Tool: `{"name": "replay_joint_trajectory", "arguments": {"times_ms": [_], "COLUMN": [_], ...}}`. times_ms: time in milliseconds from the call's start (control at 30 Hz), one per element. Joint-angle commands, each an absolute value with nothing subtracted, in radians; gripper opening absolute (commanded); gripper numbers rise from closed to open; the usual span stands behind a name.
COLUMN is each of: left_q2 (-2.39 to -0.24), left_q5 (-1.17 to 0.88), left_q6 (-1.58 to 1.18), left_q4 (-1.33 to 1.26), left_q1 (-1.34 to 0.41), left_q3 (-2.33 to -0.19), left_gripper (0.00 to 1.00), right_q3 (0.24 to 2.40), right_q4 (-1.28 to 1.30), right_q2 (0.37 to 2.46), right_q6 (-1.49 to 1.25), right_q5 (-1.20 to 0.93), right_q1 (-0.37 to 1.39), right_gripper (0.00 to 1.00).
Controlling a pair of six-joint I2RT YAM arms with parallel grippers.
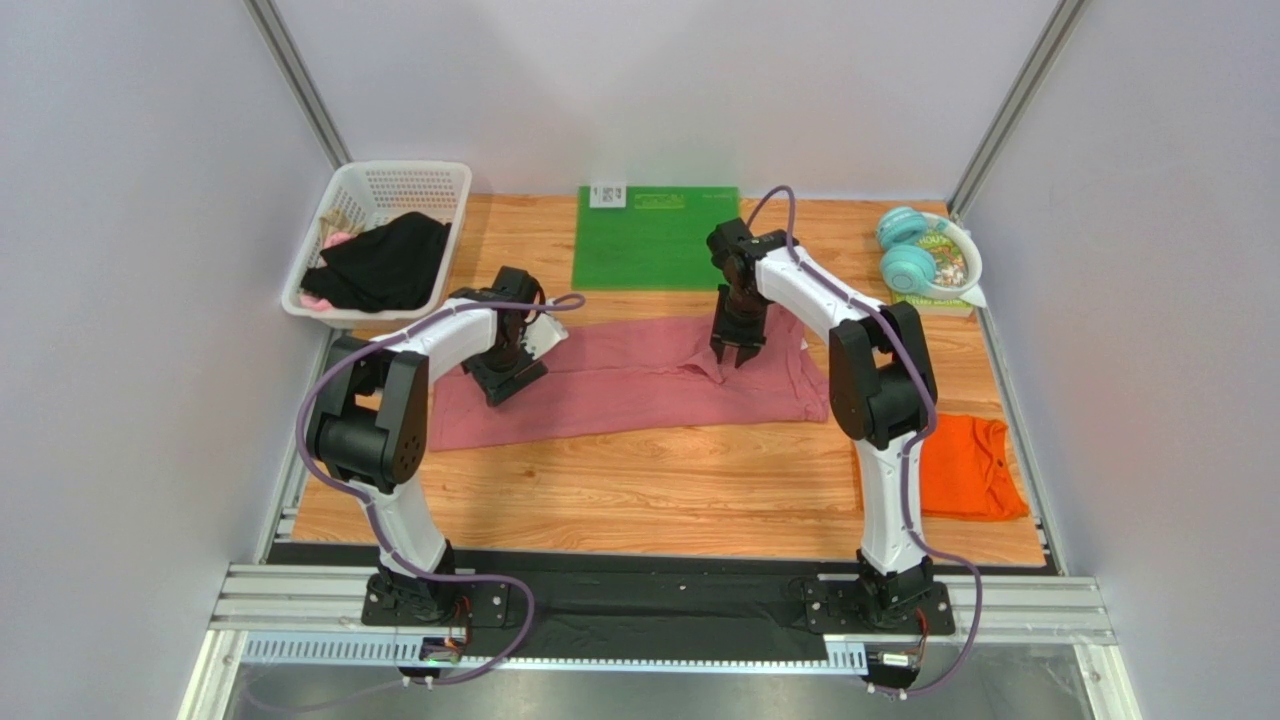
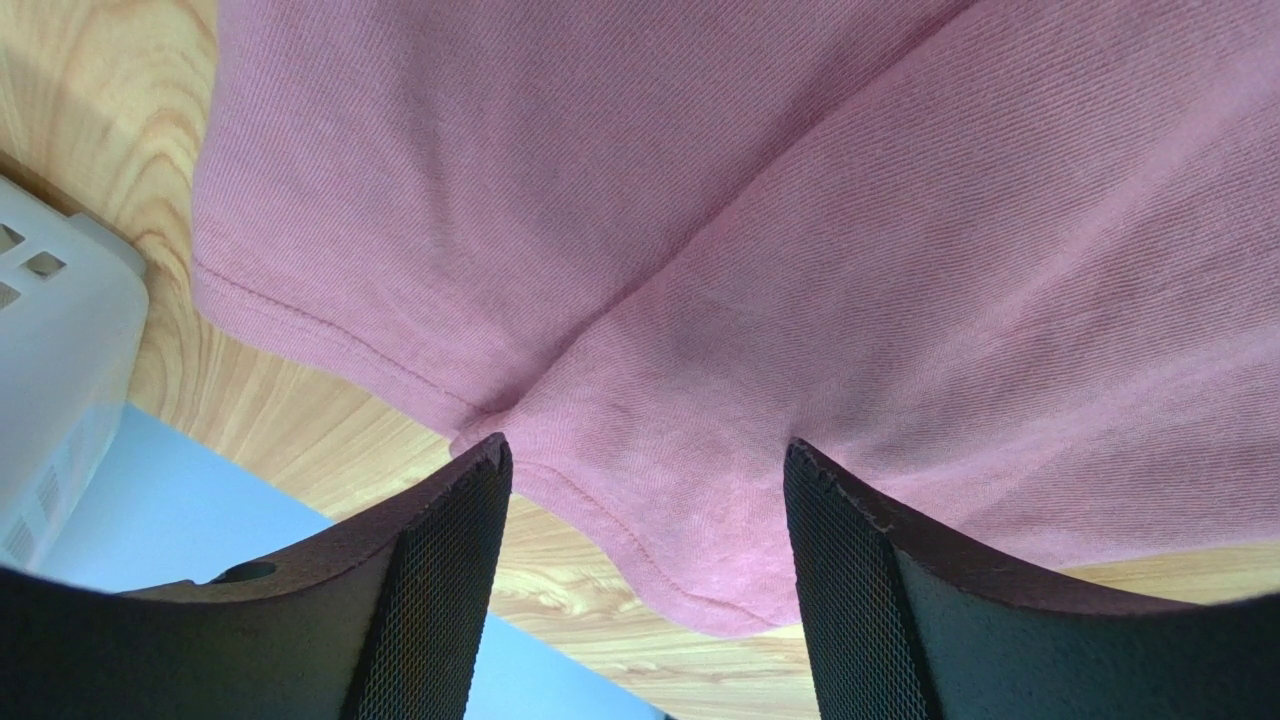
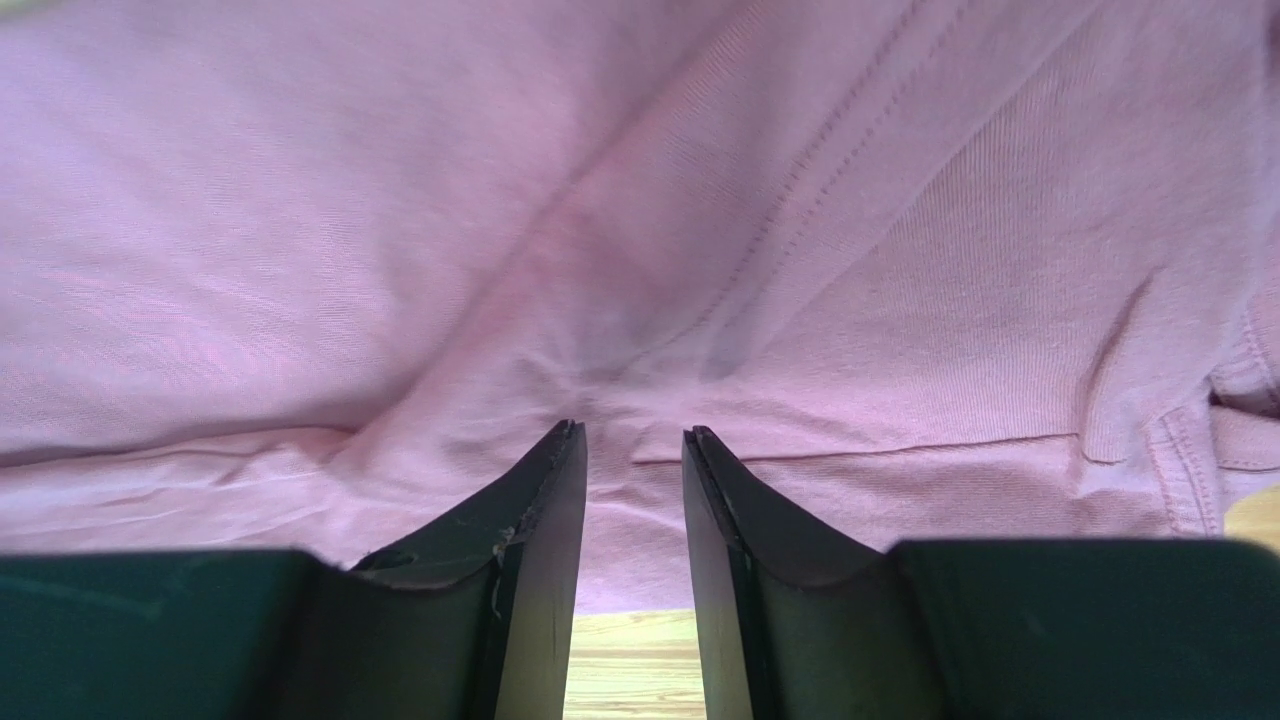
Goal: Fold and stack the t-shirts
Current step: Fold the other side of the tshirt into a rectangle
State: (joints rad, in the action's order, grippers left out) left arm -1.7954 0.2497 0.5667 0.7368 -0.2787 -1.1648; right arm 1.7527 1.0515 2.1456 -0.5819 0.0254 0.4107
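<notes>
A large dusty pink t-shirt [image 1: 631,383] lies spread across the middle of the wooden table. A bright orange t-shirt [image 1: 962,465] lies folded at the right edge, beside the right arm. My left gripper [image 1: 508,387] hangs over the pink shirt's left end. In the left wrist view it is open [image 2: 646,450], jaws wide, with a hemmed corner of the pink shirt [image 2: 721,300] between and below them. My right gripper [image 1: 735,357] points down at the shirt's upper middle. In the right wrist view its jaws [image 3: 631,432] stand a narrow gap apart, tips at creased pink cloth [image 3: 451,225], nothing pinched.
A white basket [image 1: 394,173] at the back left holds a black garment [image 1: 383,263]. A green mat [image 1: 654,237] lies at the back centre. Teal headphones [image 1: 906,248] sit by a small bowl at the back right. The basket's wall [image 2: 53,360] shows left of my left gripper.
</notes>
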Motion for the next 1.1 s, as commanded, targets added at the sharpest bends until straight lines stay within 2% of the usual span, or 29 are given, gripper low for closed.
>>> {"name": "replay_joint_trajectory", "arguments": {"times_ms": [0,200,333,633,1067], "left_q2": [-1.79,-1.786,-1.79,-1.796,-1.792], "left_q5": [0.259,0.259,0.253,0.245,0.247], "left_q6": [0.577,0.584,0.586,0.581,0.586], "left_q4": [0.718,0.713,0.709,0.707,0.71], "left_q1": [-0.272,-0.261,-0.256,-0.256,-0.256], "left_q3": [-1.151,-1.143,-1.137,-1.137,-1.141], "left_gripper": [0.73,0.73,0.73,0.73,0.73], "right_q3": [1.848,1.882,1.832,1.738,1.758], "right_q4": [1.074,1.092,1.085,1.094,1.094], "right_q2": [2.16,2.181,2.142,2.074,2.112], "right_q6": [-0.577,-0.586,-0.572,-0.522,-0.56], "right_q5": [0.04,0.026,0.052,0.258,0.325], "right_q1": [0.417,0.423,0.459,0.571,0.624], "right_gripper": [0.35,0.36,0.37,0.38,0.36]}}
